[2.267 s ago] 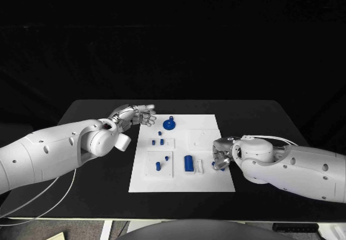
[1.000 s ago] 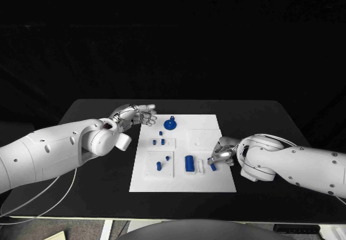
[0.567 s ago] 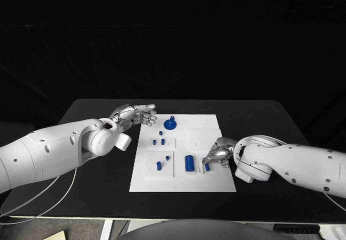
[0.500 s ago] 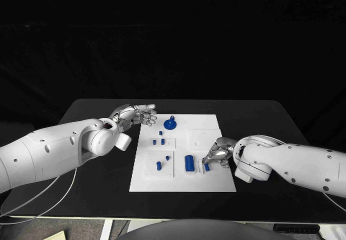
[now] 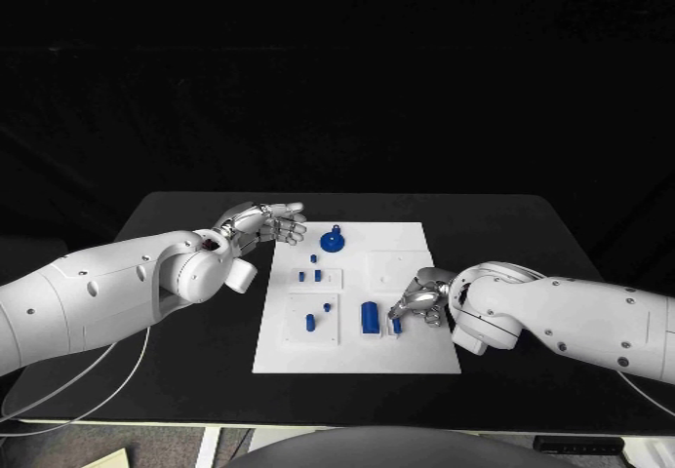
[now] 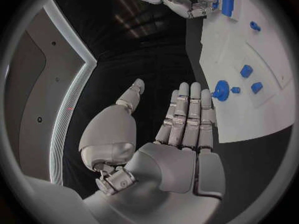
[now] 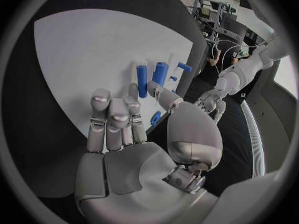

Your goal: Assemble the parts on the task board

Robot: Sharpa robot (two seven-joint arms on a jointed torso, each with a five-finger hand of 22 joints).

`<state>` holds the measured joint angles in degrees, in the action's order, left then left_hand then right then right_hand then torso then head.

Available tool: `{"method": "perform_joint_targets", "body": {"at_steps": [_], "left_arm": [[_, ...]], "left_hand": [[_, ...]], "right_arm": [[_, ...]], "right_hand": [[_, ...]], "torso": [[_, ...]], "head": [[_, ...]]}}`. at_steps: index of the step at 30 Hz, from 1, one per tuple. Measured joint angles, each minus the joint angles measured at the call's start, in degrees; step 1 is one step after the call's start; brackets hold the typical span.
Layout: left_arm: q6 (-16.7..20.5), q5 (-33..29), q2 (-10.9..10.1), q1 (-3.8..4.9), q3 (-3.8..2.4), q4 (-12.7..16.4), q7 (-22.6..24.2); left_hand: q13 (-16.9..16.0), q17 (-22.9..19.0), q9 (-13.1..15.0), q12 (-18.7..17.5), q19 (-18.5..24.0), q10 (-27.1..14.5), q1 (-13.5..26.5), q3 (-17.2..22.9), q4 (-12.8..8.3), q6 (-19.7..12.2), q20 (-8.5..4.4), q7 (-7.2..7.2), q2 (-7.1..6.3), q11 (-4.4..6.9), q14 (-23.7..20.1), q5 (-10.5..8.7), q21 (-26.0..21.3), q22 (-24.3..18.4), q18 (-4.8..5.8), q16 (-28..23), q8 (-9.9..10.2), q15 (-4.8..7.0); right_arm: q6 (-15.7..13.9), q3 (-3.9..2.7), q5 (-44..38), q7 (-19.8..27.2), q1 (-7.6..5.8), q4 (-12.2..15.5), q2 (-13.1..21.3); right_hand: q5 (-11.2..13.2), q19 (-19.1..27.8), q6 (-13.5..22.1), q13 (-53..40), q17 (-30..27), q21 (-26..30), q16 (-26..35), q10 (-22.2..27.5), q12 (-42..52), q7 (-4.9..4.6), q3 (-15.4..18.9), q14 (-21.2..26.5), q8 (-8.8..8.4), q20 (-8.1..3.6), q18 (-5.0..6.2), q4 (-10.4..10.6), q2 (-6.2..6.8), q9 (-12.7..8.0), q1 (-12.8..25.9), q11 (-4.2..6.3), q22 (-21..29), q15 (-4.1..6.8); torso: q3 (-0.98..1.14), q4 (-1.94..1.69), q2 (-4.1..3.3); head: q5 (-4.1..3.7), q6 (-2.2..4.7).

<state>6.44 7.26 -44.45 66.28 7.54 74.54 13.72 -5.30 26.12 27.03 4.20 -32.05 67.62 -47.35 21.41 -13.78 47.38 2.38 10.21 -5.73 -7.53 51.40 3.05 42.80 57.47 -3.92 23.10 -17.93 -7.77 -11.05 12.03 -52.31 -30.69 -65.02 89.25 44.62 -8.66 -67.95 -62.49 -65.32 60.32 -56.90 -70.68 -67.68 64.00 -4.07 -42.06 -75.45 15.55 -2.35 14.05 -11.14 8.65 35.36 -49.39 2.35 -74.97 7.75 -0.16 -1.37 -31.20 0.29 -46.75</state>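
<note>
Task board (image 5: 355, 356), white, mid-table; right hand (image 5: 417, 298) now further in toward nine o'clock, pinching small blue part (image 5: 398, 326) beside blue cylinder (image 5: 370, 317); left hand (image 5: 263, 225) unmoved, fingers apart, empty

A black counter (image 5: 183, 351) carries everything, its matte top reaching from a far edge against a dark backdrop (image 5: 337, 97) to a near edge with a pale rim. A thin white cable (image 5: 85, 385) loops over the counter's near left part and runs off its front edge. Below that front edge, pale legs of the counter's frame (image 5: 209, 447) stand on a grey floor (image 5: 85, 450), and a yellowish scrap (image 5: 120, 458) lies on the floor at the left.
</note>
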Motion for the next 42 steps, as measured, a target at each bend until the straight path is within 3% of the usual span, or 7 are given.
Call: {"method": "perform_joint_targets", "body": {"at_steps": [26, 37, 42], "left_arm": [[0.0, 0.0, 0.0, 0.00, 0.01, 0.0, 0.0], [-0.1, 0.0, 0.0, 0.00, 0.00, 0.0, 0.0], [-0.1, 0.0, 0.0, 0.00, 0.00, 0.0, 0.0]], "left_hand": [[0.0, 0.1, 0.0, 0.0, 0.0, 0.0, 0.0, 0.0, 0.0, 0.0, 0.00, 0.00, 0.00, 0.00, 0.0, 0.00, 0.0, 0.1, 0.39, 0.0, 0.0, 0.00], [0.0, 0.1, 0.0, 0.0, 0.0, 0.0, 0.0, 0.1, -0.1, 0.0, 0.00, 0.00, 0.00, 0.00, 0.0, 0.00, 0.0, 0.0, 0.42, 0.0, 0.0, 0.00], [0.0, 0.1, 0.0, 0.0, 0.0, 0.0, 0.0, 0.1, -0.1, 0.0, 0.00, 0.00, 0.00, 0.00, 0.0, 0.00, 0.0, 0.1, 0.45, 0.0, 0.0, 0.00]], "right_arm": [[1.2, 0.16, 0.3, -0.2, 0.18, -0.4, -0.4], [1.2, 0.16, 0.3, -0.2, 0.19, -0.5, -0.4], [1.2, 0.16, 0.3, -0.2, 0.20, -0.5, -0.4]], "right_hand": [[0.2, 0.0, 0.1, -0.1, -0.1, 0.0, 0.0, 0.0, 0.0, 0.10, 0.6, -0.1, 0.00, 0.01, 0.01, 0.3, 0.26, 0.0, 0.7, -0.01, 0.0, -0.12], [5.1, 0.0, 0.1, -0.2, -0.2, 0.2, 0.0, 0.0, 0.0, 0.10, 0.8, -0.1, 0.01, 0.02, 0.03, 2.7, 2.00, -0.1, 2.0, -0.01, 0.0, -0.13], [5.3, 0.0, 0.0, -0.3, -0.2, 0.2, 0.0, 0.0, 0.0, 0.15, 1.1, -0.1, 0.01, 0.02, 0.02, 4.0, 3.36, -0.1, 2.4, -0.01, 0.0, -0.14]], "torso": [[0.04, 0.03, 0.01], [0.02, -0.01, 0.03], [0.01, 0.00, 0.03]], "head": [[0.19, -0.41], [0.30, -0.54], [0.35, -0.55]]}}
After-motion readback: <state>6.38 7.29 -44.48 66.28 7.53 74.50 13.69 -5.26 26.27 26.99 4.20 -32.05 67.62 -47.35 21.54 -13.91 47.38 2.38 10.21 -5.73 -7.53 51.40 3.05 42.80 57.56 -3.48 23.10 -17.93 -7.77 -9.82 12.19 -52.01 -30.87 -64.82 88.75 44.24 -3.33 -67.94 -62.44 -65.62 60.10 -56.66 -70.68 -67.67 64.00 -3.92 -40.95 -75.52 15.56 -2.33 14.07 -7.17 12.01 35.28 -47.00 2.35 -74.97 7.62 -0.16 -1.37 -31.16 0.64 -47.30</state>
